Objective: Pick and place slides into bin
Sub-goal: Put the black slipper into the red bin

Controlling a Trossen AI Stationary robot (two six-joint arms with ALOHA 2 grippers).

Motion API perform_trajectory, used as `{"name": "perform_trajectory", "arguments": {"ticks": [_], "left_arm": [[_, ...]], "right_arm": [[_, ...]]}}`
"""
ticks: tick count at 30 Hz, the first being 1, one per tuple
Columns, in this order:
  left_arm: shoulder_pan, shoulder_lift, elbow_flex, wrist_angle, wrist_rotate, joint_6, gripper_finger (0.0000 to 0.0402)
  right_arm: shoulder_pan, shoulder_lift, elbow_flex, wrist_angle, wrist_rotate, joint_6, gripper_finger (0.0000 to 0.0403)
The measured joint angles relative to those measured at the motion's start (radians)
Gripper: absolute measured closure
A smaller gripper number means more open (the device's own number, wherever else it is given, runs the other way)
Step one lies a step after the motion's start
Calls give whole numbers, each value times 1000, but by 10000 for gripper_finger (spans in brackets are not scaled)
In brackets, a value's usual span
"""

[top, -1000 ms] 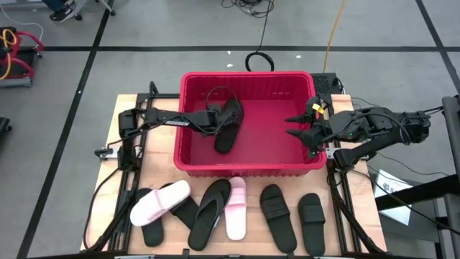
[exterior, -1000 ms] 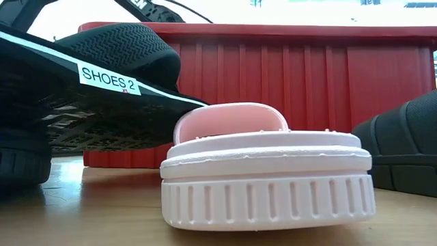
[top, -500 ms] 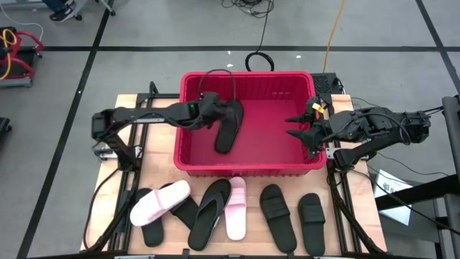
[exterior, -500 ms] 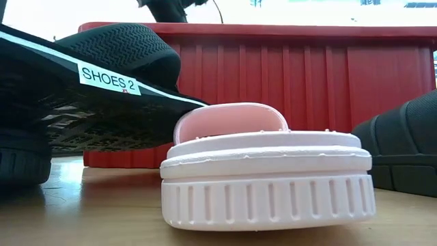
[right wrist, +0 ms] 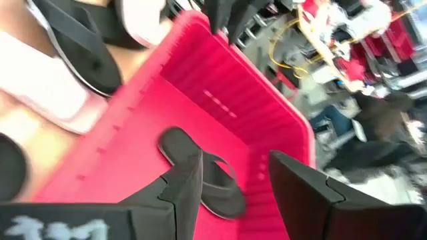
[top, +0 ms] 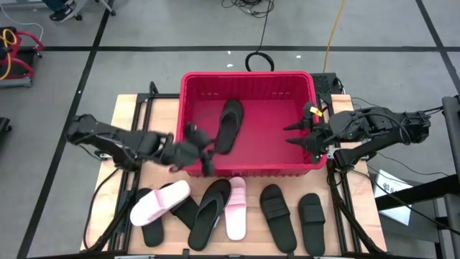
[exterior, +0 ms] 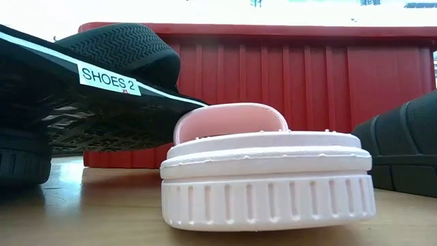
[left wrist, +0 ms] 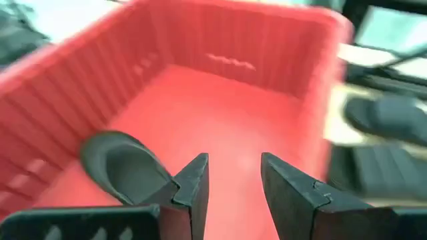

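Note:
The red bin point(top: 248, 167) stands at the table's far middle. One black slide point(top: 229, 125) lies flat on its floor and also shows in the left wrist view point(left wrist: 124, 167) and right wrist view point(right wrist: 200, 175). My left gripper point(top: 205, 155) hovers open over the bin's near-left corner, with nothing between its fingers point(left wrist: 233, 180). My right gripper point(top: 293, 134) hangs open over the bin's right side point(right wrist: 230, 180). In front of the bin lie two pink slides point(top: 159, 202) point(top: 236, 208) and several black slides point(top: 208, 214) point(top: 278, 214).
In the low view a pink slide point(exterior: 266, 171) fills the foreground. A black slide labelled "SHOES 2" point(exterior: 102, 75) leans over it at the left. Another black slide point(exterior: 403, 143) lies at the right, with the bin's wall point(exterior: 307, 75) behind. Cables lie on the floor beyond the table.
My left gripper has risen out of the bin and drawn back toward the table's near-left, over the bin's near-left corner, rolling as it went. It has stayed open. The black slide has kept its place on the bin's floor.

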State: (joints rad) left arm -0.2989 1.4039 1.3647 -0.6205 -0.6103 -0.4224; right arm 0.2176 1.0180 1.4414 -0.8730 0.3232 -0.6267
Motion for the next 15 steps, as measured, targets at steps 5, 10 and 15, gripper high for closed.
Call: {"name": "perform_trajectory", "arguments": {"ticks": [5,10,15], "left_arm": [[-163,14,0,-113,24,-172,268],[-292,43,2,-202,58,-331,268],[-383,116,1,-224,61,-433,268]], "right_arm": [[0,0,0,1,-18,46,238],[0,0,0,2,-29,87,238],[0,0,0,2,-137,150,238]]}}
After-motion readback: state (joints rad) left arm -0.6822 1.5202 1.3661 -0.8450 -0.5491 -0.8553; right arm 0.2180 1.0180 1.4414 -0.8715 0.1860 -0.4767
